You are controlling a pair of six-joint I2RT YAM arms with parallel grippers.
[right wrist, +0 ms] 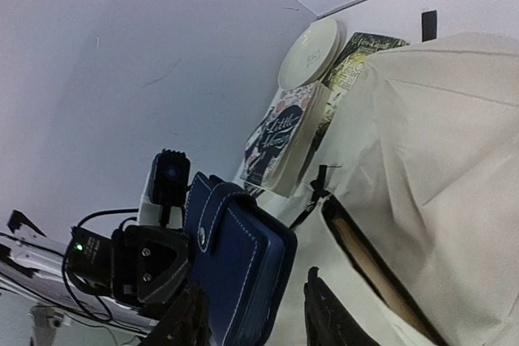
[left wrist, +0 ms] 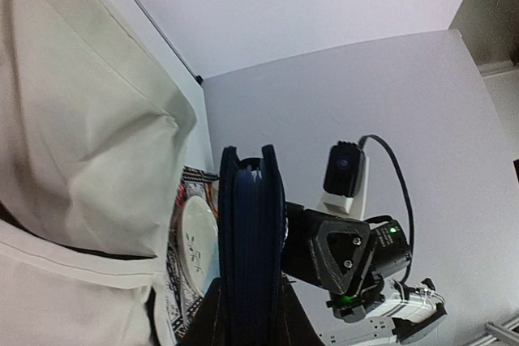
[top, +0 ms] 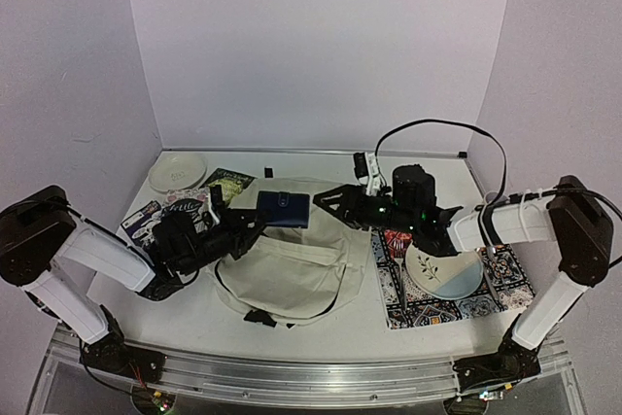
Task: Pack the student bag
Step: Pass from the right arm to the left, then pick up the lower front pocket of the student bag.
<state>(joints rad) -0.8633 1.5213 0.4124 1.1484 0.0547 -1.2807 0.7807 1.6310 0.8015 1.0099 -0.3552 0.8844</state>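
Note:
The cream student bag (top: 292, 264) lies in the middle of the table; it fills the left of the left wrist view (left wrist: 81, 119). In the right wrist view (right wrist: 438, 143) its pocket gapes darkly. A blue snap-flap wallet (top: 283, 208) hangs in the air above the bag's far edge, between the two arms. My left gripper (top: 255, 219) is shut on the wallet's (left wrist: 251, 241) edge, one finger on each side (left wrist: 251, 318). My right gripper (top: 326, 199) is at the other end, open. One finger lies beside the wallet (right wrist: 239, 265). The other (right wrist: 328, 313) stands apart from it.
At the back left are a white plate (top: 177, 171) and several books (top: 185, 203). On the right, a patterned mat (top: 486, 303) carries a leaf-print plate (top: 445, 271). A small black object lies at the back, by the wall.

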